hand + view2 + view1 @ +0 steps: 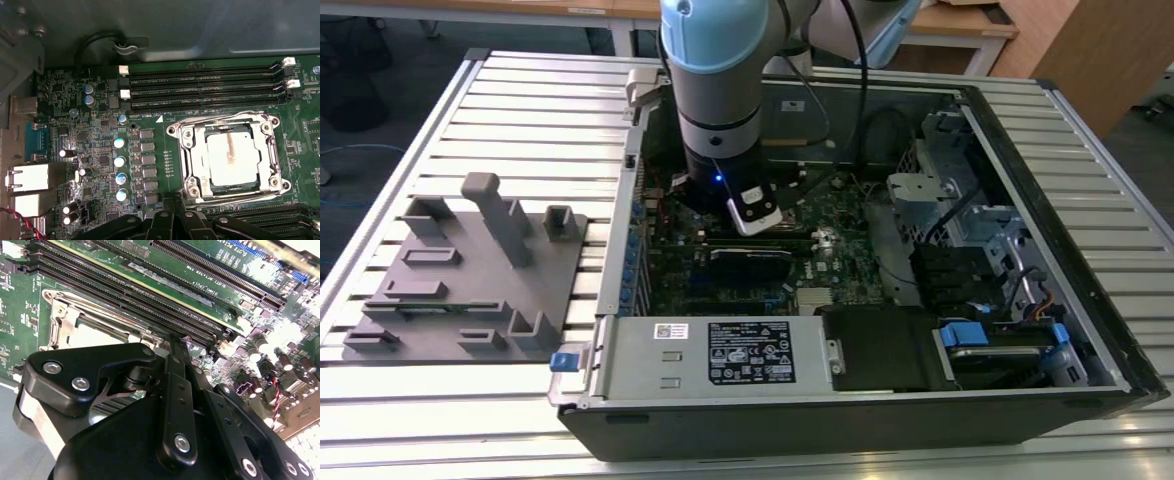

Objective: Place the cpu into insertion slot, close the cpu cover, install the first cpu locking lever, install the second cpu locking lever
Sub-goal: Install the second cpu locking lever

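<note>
Silver-grey, the small flat square cpu (234, 159) already sits in the dark, metal-rimmed insertion slot (187, 150) with the thin silvery cpu cover (272, 150) framing it, so I judge the levers remain, my black claw (172, 220) poised at the socket's six o'clock, its grip shut and empty.
</note>
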`<control>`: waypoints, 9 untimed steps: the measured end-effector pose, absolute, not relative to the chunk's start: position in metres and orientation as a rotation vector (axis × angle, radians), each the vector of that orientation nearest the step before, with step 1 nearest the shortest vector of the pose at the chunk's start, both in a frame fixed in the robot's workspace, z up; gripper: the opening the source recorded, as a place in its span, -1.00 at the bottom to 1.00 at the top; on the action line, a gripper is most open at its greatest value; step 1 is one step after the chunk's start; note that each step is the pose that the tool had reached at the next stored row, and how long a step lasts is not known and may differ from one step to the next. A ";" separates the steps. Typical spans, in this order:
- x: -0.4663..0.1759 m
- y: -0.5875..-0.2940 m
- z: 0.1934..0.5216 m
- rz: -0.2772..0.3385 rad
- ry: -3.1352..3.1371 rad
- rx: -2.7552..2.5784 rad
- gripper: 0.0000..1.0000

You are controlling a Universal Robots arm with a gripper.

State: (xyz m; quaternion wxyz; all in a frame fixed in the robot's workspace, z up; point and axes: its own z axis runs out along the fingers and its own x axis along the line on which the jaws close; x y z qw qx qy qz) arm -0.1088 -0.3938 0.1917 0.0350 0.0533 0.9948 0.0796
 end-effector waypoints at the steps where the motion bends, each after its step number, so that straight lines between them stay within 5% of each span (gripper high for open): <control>1: -0.109 -0.394 0.191 0.245 3.057 0.164 -0.80; 9: -0.109 -0.394 0.190 0.245 3.057 0.164 -0.80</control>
